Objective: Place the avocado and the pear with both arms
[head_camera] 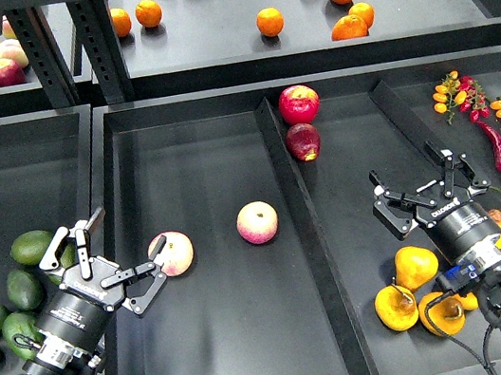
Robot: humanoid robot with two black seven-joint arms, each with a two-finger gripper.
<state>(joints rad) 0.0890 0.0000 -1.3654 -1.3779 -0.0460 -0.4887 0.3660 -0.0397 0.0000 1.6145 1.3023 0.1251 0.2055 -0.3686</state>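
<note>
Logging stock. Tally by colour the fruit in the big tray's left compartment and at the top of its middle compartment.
Pink-and-cream peaches: 2
Dark red fruits: 2
Total: 4

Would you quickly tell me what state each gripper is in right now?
Left gripper: open, holding nothing, beside a peach.
Right gripper: open, holding nothing, above the pears.
</note>
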